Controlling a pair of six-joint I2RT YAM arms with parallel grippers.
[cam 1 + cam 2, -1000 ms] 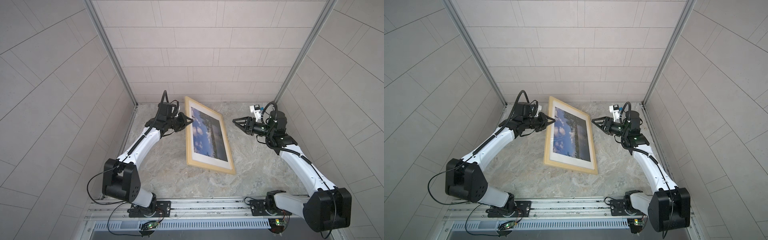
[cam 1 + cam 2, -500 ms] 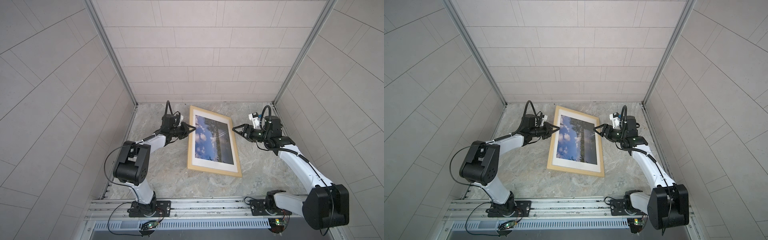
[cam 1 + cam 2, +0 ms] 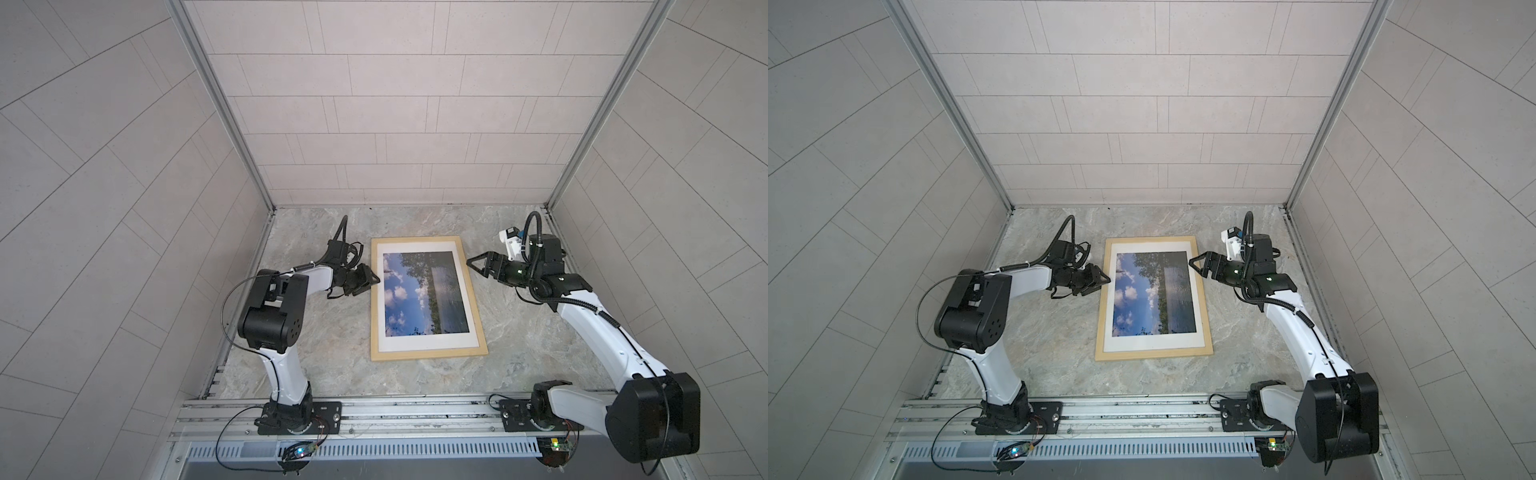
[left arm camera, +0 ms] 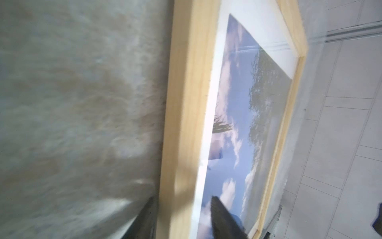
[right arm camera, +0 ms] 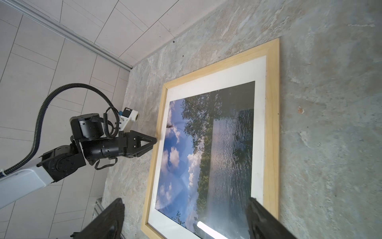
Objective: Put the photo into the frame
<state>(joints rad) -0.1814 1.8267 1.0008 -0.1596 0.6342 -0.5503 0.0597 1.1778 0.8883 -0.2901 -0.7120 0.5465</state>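
One pale wood frame lies flat at the centre of the marbled table in both top views. It holds one photo of blue sky, white clouds, dark trees and water inside a white border. A second ago it sat skewed; now it is square to the table's edges. Of two grippers, the left gripper, clamped before, has jaws parted astride the frame's left bar. The right gripper gapes wider than before, just beside the right bar.
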